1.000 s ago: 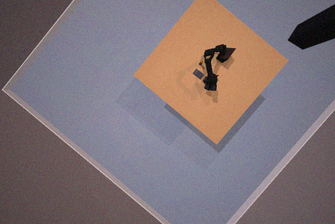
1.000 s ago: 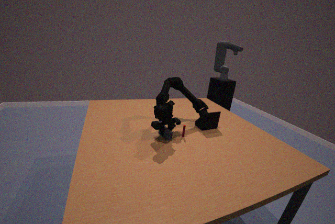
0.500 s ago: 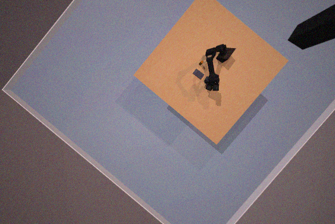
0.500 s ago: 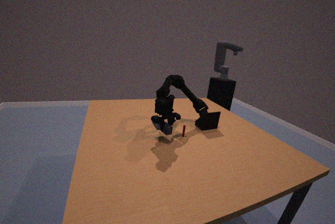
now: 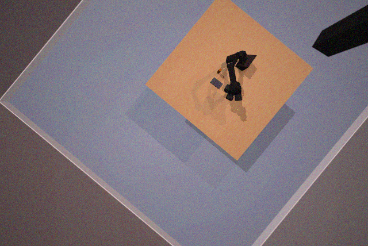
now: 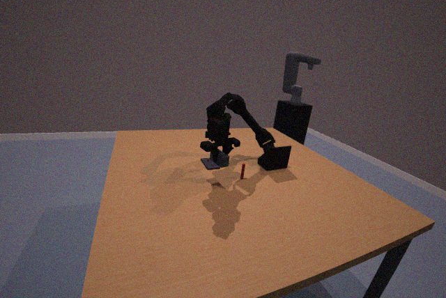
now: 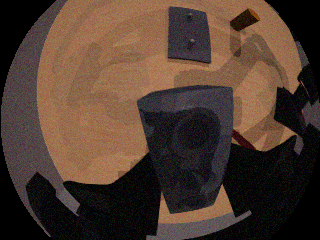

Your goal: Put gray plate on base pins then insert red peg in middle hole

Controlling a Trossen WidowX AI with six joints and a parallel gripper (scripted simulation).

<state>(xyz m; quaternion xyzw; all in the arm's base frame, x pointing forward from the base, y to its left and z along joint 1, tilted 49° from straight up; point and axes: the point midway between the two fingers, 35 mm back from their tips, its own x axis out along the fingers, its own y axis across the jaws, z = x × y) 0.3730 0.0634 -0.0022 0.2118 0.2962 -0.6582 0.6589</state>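
Note:
My gripper (image 5: 233,97) (image 6: 220,152) (image 7: 184,144) is shut on the gray plate (image 6: 223,159) (image 7: 189,96), one finger on each side. The plate hangs from the fingers above the table. The dark gray base (image 5: 216,83) (image 6: 208,162) (image 7: 180,35) lies flat to one side, apart from the held plate. Its two pins stand bare in the wrist view. The red peg (image 6: 242,171) (image 7: 243,139) stands upright on the table, apart from the gripper; the arm hides it in the top view.
An orange-brown cylinder (image 5: 219,70) (image 7: 244,19) stands near the base. The wooden table (image 5: 202,38) (image 6: 288,237) carries the black arm mount (image 5: 245,62) (image 6: 274,158). A gray arm-shaped object (image 6: 290,73) on a black pedestal (image 6: 292,120) stands beyond the table.

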